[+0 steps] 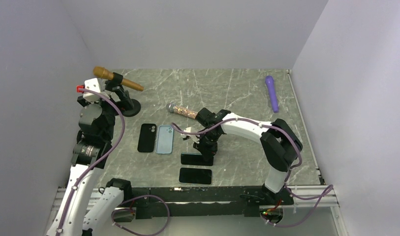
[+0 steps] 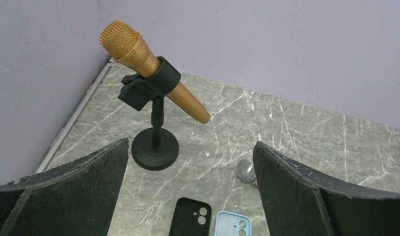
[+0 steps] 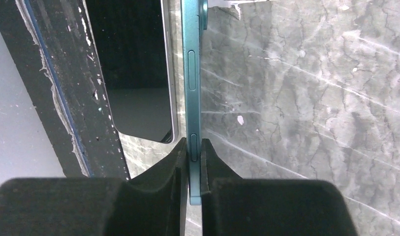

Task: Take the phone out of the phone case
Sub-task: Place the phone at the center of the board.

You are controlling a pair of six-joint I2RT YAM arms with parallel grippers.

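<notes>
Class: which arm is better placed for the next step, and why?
Probably right: the right gripper pinches the teal phone by its edge; the left gripper hangs open, far off by the microphone stand.

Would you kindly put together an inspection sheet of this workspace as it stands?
Surface: grey marbled table, no spills seen.
Job's things: teal phone out of any case, seen edge-on; black phone case and light blue phone case side by side, insides up; second phone screen-up near the front edge.
Clutter: gold microphone on its stand, far left; glitter microphone lying mid-table; purple microphone far right.
Claws: left claw open, empty; right claw shut on the teal phone.
Cables: purple cables along both arms.
Surroundings: plain walls.
</notes>
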